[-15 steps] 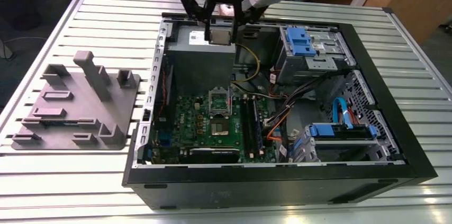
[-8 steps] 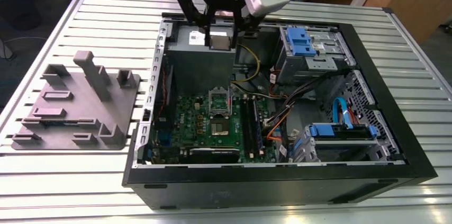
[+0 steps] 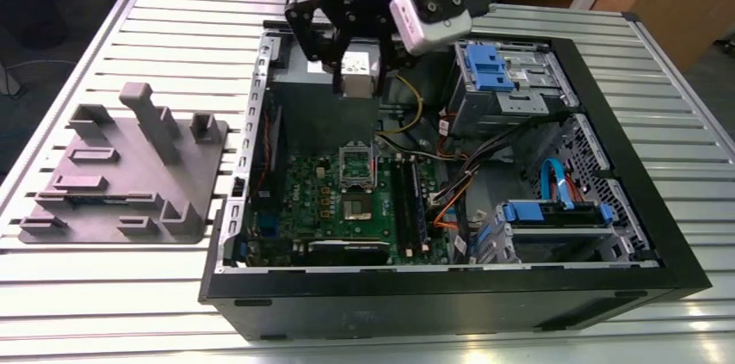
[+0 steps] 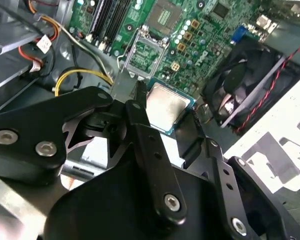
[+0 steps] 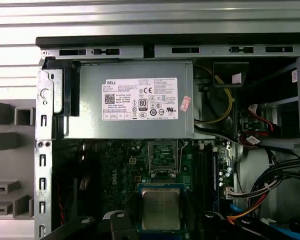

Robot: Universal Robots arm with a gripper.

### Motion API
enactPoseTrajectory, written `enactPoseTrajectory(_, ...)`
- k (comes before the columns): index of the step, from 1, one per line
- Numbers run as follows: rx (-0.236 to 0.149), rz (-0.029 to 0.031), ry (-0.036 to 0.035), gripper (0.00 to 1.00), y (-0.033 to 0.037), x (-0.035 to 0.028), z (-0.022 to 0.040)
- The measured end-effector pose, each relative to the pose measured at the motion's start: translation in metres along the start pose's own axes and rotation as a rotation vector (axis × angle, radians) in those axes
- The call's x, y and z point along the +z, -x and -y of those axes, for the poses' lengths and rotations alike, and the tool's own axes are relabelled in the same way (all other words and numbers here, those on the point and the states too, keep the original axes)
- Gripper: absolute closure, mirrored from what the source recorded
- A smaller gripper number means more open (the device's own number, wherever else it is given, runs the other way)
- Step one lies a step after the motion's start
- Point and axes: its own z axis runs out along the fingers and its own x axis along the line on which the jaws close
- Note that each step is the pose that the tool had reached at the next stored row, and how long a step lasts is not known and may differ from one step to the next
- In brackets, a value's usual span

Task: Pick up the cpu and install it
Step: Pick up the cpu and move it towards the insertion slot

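**Hand** [image 3: 358, 80]: Your hand is pinching the cpu [image 4: 166, 107] by two opposite edges. One dark finger lies against each side of the chip in the second wrist view. In the exterior view it hangs over the open computer case [image 3: 460, 291], at the end where the power supply [image 5: 135, 100] sits.

**Cpu:** It is held flat with its silver-grey top facing the wrist cameras. It is in the air above the green motherboard [image 3: 310, 183] and touches nothing but the fingers. In the first wrist view the cpu [image 5: 161, 209] appears just beside the socket's open metal frame [image 5: 163, 155], on the side away from the power supply.

**Socket frame** [image 3: 358, 162]: You can see it standing open on the board with nothing seated in it.

**Grey fixture** [image 3: 126, 175]: This sits on the slatted desk [image 3: 184, 20] at the exterior view's left, well apart from the case. You can't make out any chip on it from here.

**Other contents of the case:**
- a black fan [image 4: 245, 85] near the board's edge
- bundled cables
- blue drive carriers

**Progress:**
- The pick-up looks done, since you have the chip gripped and clear of every surface.
- The carry to the case also looks done.
- The install is not done. The chip has to be lined up over the socket, lowered in and released.
- You cannot tell the chip's alignment to the socket from these views.
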Motion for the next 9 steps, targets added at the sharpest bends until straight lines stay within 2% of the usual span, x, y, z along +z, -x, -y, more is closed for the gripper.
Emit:
enactPoseTrajectory(6, 0.000, -0.0001, 0.0029, 0.53, 0.0005, 0.0104, 0.0119)
enactPoseTrajectory(9, 0.000, -0.0001, 0.0040, 0.53, 0.0008, 0.0152, 0.0159)
